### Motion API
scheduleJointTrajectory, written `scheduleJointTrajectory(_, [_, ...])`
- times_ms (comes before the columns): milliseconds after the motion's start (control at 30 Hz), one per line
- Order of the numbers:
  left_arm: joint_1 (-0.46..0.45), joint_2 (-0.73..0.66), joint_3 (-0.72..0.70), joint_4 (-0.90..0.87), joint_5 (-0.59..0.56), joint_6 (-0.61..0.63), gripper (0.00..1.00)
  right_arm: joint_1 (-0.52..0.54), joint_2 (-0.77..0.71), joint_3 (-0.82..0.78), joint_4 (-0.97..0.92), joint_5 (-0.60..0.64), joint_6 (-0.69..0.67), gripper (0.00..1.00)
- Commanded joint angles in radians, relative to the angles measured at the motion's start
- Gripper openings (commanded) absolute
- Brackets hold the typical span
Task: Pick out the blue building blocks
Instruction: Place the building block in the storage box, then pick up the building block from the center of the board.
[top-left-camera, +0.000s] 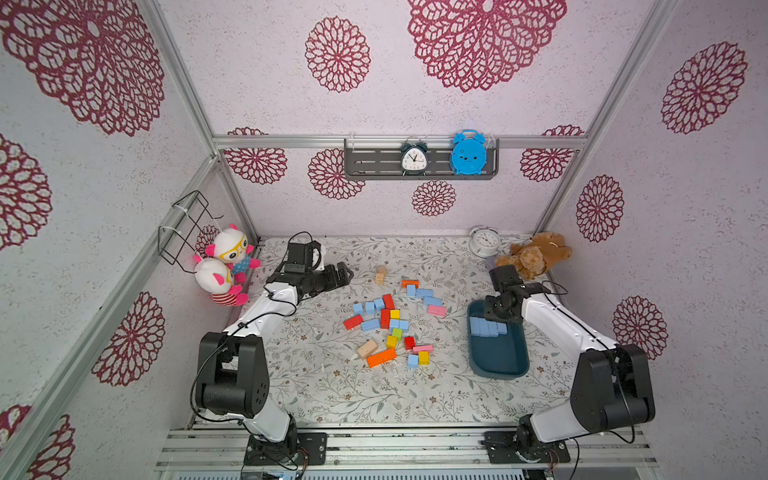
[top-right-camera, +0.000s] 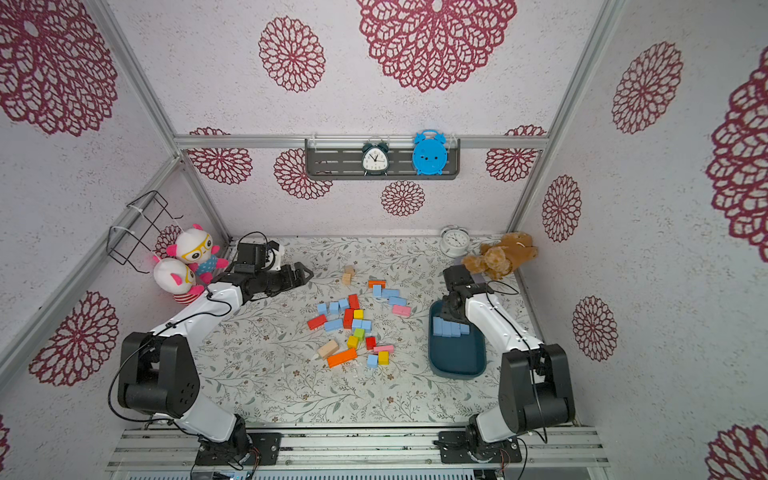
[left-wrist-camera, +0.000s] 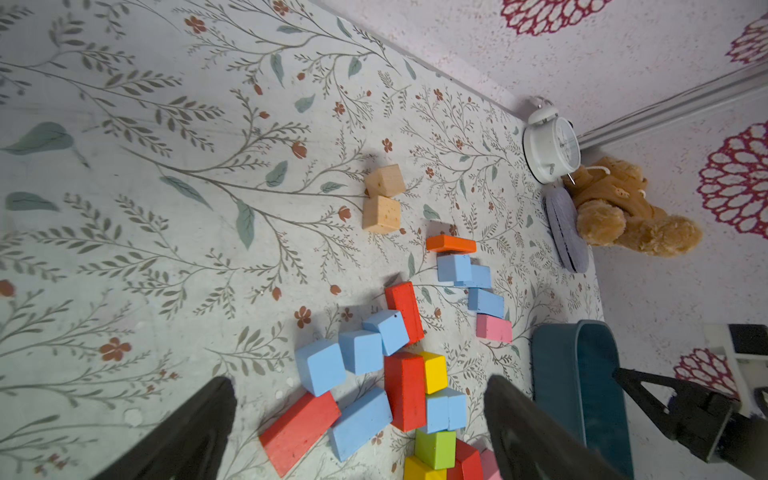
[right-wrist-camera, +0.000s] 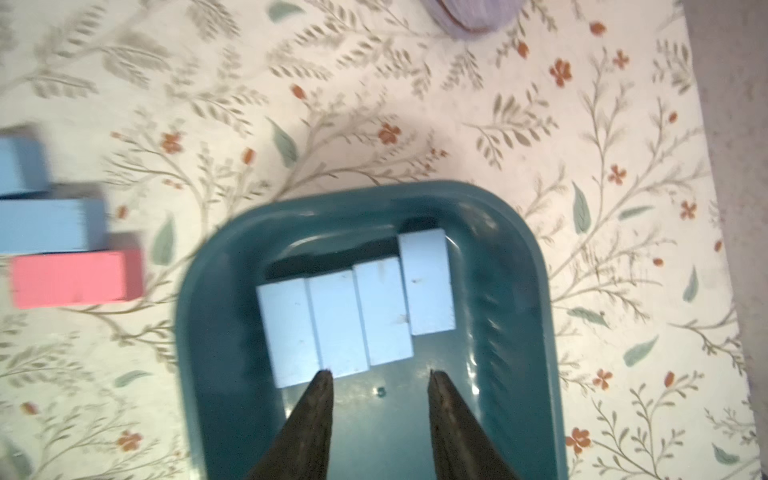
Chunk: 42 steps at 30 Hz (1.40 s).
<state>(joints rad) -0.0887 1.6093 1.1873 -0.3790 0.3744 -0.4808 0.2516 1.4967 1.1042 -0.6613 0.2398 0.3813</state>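
Right gripper (right-wrist-camera: 380, 372) jaws parted, empty, low over teal plastic tub (right-wrist-camera: 374, 191) at 3 o'clock on floral tabletop (top-left-camera: 332, 395). Four matte sky-blue bricks (right-wrist-camera: 336, 320) lie side by side inside. Best lift straight up, clearing the rounded rim. Loose blue blocks (top-left-camera: 370, 325), square-edged, lie mid-table among red bricks (top-left-camera: 385, 318). Left gripper (left-wrist-camera: 359, 381) wide open, empty, 10 o'clock.
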Motion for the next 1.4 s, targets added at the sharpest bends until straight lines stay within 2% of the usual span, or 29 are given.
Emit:
scheduleJointTrajectory(0, [0.035,-0.06,-0.017,0.006,-0.011,0.002,0.97,0.055,0.062,0.088,-0.057,-0.001,-0.017,0.44])
scheduleJointTrajectory(300, [0.148,-0.118,-0.066,0.034,-0.005,-0.022,0.97,0.186,0.35,0.364,-0.001,-0.051,-0.052,0.5])
scheduleJointTrajectory(467, [0.176,-0.132,-0.084,0.04,0.002,-0.026,0.97,0.216,0.539,0.559,-0.062,-0.031,-0.093,0.54])
scheduleJointTrajectory(600, [0.187,-0.125,-0.089,0.045,0.007,-0.03,0.97,0.221,0.635,0.653,-0.061,-0.043,-0.158,0.57])
scheduleJointTrajectory(667, [0.188,-0.119,-0.086,0.046,0.007,-0.028,0.97,0.222,0.662,0.68,-0.039,-0.069,-0.203,0.6])
scheduleJointTrajectory(800, [0.188,-0.107,-0.08,0.045,0.007,-0.029,0.97,0.232,0.684,0.691,0.032,-0.114,-0.283,0.6])
scheduleJointTrajectory(967, [0.19,-0.097,-0.074,0.04,0.002,-0.025,0.97,0.239,0.691,0.691,0.098,-0.191,-0.269,0.59])
scheduleJointTrajectory(1367, [0.191,-0.091,-0.066,0.04,0.004,-0.029,0.97,0.269,0.776,0.781,0.095,-0.249,-0.238,0.59])
